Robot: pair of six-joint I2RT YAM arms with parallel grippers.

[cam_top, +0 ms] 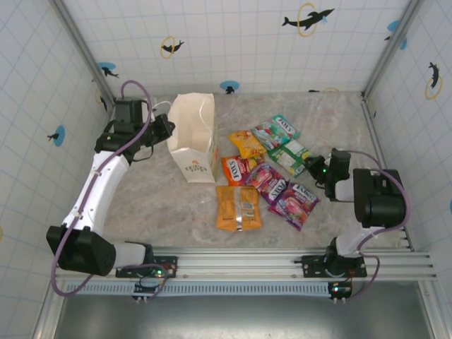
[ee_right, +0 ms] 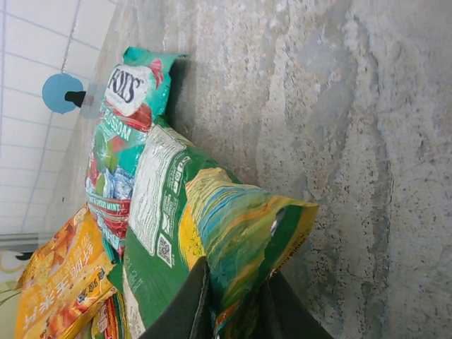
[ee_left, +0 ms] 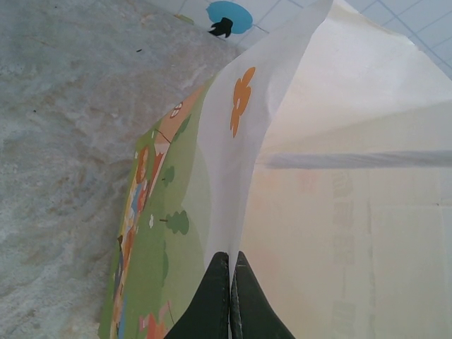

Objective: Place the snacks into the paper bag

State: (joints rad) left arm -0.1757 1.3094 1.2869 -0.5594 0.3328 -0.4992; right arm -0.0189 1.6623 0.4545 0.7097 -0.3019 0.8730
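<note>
Jaws of the left gripper (cam_top: 164, 131) are pressed together on the left rim of the paper bag (cam_top: 194, 141), which, seen from above, stands upright with its mouth open at the left-centre of the tabletop (cam_top: 155, 205). To its right lie the snacks, flat and loosely clustered; the right gripper (cam_top: 311, 168) meets the outer edge of the green-white packet (cam_top: 289, 157). From the left wrist, two dark fingers (ee_left: 212, 296) pinch a thin fold of the bag's white paper, with its pale inside and a loop handle (ee_left: 353, 159) to the right. From the right wrist, the jaws pinch the crimped end of the green-white packet, lifting and creasing that corner, while a teal packet (ee_right: 127, 106) and a yellow packet (ee_right: 63, 275) lie beyond it. These packets look light, soft and glossy, so probably slippery; the sealed end seam seems the surest place to hold. Thin paper like the bag's could crumple or tip if tugged.
</note>
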